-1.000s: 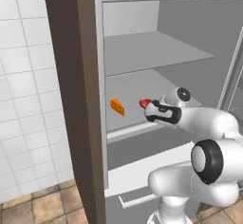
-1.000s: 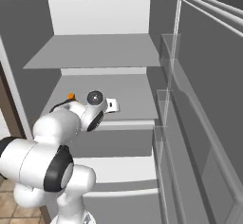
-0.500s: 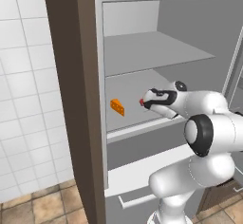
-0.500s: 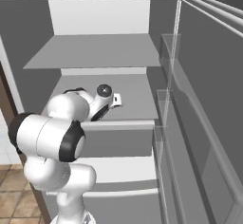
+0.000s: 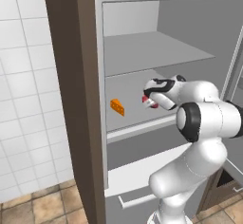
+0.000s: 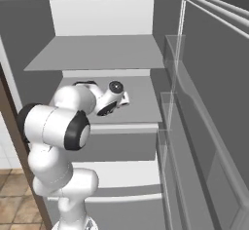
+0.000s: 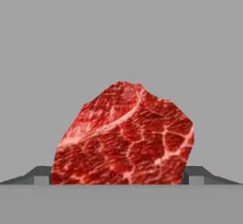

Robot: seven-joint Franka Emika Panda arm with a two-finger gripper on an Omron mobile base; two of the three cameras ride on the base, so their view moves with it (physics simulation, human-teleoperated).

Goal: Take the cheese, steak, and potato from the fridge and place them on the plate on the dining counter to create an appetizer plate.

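Note:
The steak [image 7: 124,135], a bright red marbled chunk, is held in my gripper over the middle shelf of the open fridge [image 5: 142,52]. My gripper [image 7: 118,175] holds it, with one dark fingertip [image 7: 42,175] on each side of the meat. From the left base view, a bit of the steak [image 5: 151,103] shows under the gripper [image 5: 148,97]. The cheese [image 5: 117,107], an orange wedge, sits on the same shelf to the left, apart from the hand. The potato, the plate and the dining counter are out of view.
The fridge door [image 6: 204,126] with clear shelf bins stands open on the right. A dark brown cabinet side [image 5: 71,99] borders the fridge on the left. An upper shelf [image 6: 97,53] hangs above the hand, and a drawer [image 5: 142,190] lies below.
The hand has moved right and deeper over the shelf with the steak, and the elbow has swung up and right. The jaws stay wide apart. The cheese has not moved.

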